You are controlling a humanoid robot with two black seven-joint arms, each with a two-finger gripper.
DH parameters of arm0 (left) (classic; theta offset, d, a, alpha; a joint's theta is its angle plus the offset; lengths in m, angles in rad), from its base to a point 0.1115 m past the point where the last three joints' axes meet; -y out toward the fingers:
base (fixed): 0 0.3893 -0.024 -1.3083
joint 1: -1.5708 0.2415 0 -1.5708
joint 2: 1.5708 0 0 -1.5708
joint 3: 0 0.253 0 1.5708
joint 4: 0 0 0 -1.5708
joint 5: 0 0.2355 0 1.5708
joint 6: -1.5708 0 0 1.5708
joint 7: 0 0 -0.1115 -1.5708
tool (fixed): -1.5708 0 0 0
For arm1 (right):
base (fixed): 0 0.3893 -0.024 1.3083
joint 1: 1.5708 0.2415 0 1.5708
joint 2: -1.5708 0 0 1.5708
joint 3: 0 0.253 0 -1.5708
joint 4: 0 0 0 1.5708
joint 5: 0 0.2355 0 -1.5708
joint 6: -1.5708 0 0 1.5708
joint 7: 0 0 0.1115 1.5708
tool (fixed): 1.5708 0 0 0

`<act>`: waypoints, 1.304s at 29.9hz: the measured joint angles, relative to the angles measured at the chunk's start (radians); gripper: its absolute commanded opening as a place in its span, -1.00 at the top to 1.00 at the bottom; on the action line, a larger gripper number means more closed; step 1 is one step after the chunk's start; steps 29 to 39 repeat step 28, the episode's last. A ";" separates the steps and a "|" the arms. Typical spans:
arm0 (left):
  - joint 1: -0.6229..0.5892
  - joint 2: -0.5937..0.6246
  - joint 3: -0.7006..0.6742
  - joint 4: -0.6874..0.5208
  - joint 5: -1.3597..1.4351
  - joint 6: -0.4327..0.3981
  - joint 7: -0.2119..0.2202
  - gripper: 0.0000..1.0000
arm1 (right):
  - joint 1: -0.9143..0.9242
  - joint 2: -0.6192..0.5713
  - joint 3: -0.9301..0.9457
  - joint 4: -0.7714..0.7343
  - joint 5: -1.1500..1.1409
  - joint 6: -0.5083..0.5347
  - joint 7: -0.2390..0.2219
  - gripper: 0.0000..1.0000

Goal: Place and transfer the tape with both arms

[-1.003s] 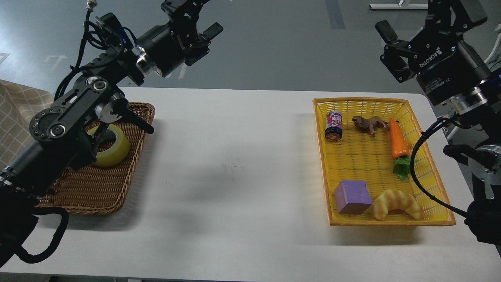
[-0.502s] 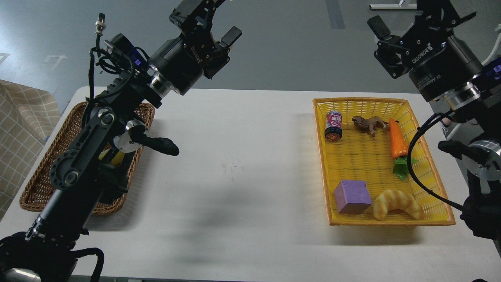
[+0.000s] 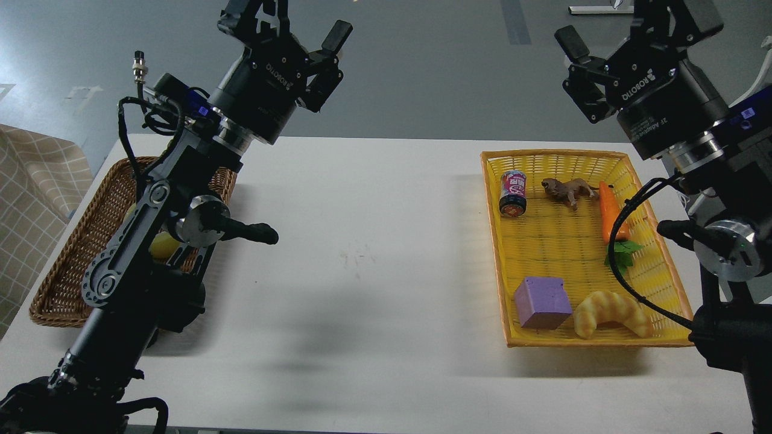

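Observation:
The tape (image 3: 160,246) lies in the brown wicker basket (image 3: 72,253) at the table's left. My left arm covers most of it, and only a small yellow patch shows. My left gripper (image 3: 288,21) is open and empty, held high above the table's far edge, beyond the basket and well off the tape. My right gripper (image 3: 609,27) is open and empty, raised above the far end of the yellow basket (image 3: 555,158) on the right.
The yellow basket holds a drink can (image 3: 513,193), a toy lion (image 3: 567,189), a carrot (image 3: 611,211), a purple cube (image 3: 543,301) and a croissant toy (image 3: 610,312). Bare white table (image 3: 374,253) lies between the baskets. A checked cloth (image 3: 30,181) is at the far left.
My left arm has swung up and over the wicker basket, covering most of the tape, and its gripper has shifted. My right gripper has moved slightly left. Both stay open.

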 measured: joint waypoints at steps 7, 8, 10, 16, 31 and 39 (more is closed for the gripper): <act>0.032 -0.029 0.008 -0.005 0.001 0.017 0.006 -0.96 | 0.000 0.014 0.002 0.006 0.000 0.000 0.001 -1.00; 0.037 -0.031 0.010 -0.009 0.002 0.017 0.006 -0.96 | -0.002 0.015 0.002 0.007 0.000 -0.001 0.001 -1.00; 0.052 -0.038 0.013 -0.016 0.002 0.017 0.006 -0.96 | -0.010 0.016 0.001 0.009 0.000 -0.001 0.001 -1.00; 0.063 -0.044 0.010 -0.021 0.005 0.018 0.004 -0.96 | -0.017 0.016 0.001 0.010 0.000 -0.002 -0.001 -1.00; 0.057 -0.037 0.000 -0.021 0.012 0.045 0.000 -0.96 | -0.022 0.016 0.010 -0.001 -0.002 -0.005 0.001 -1.00; 0.057 -0.037 0.000 -0.021 0.012 0.045 0.000 -0.96 | -0.022 0.016 0.010 -0.001 -0.002 -0.005 0.001 -1.00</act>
